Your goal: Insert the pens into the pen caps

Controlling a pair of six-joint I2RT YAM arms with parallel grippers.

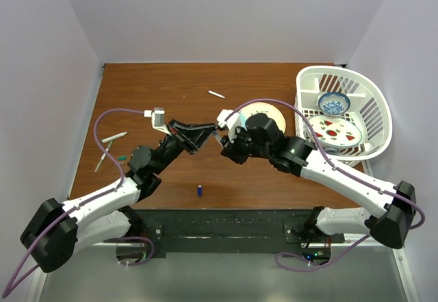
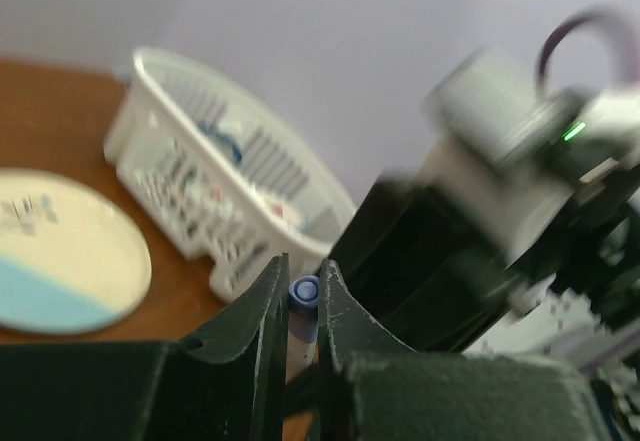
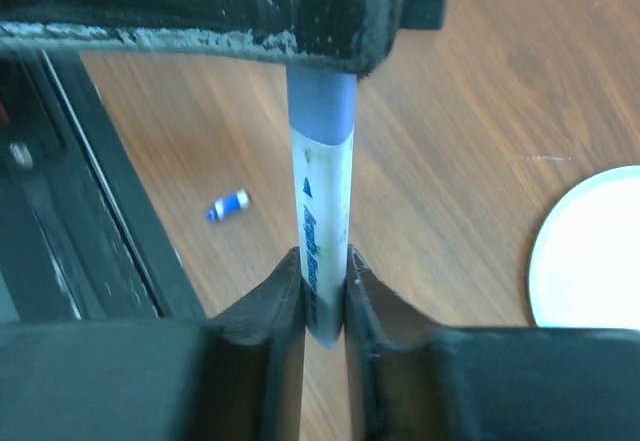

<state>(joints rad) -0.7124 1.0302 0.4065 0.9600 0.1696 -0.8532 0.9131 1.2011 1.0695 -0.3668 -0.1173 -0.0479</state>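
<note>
At about nine o'clock on the table [image 1: 171,83], a loose pen [image 1: 113,137] and a second loose pen [image 1: 103,158] are lying well apart from the work, with what looks like a green cap [image 1: 122,158] just beside the nearer one. Near the table's middle the left gripper [image 1: 207,135] is reaching in from eight o'clock, its fingers clamped around a dark blue cap [image 3: 322,101]. Facing it from four o'clock, the right gripper [image 3: 325,286] is pinching the held pen [image 3: 322,201] low on its barrel. The pen's far end is sitting inside that cap, so the mating step is done in mid-air. As I judge it, the next move is calling for the right gripper to let go, as the cap is already on the pen. The capped pen should then be set down. A spare blue cap [image 1: 199,191] is waiting at six o'clock near the front edge, and a far pen [image 1: 216,94] is lying at twelve o'clock. The plate [image 1: 274,114] and the basket [image 1: 380,110] are standing off towards two and three o'clock. The overhead view is hiding the joint behind both sets of fingers. The left wrist view is blurring everything but the cap's closed end, and the left finger is covering part of the cap, so I cannot tell how deep the pen is sitting.
</note>
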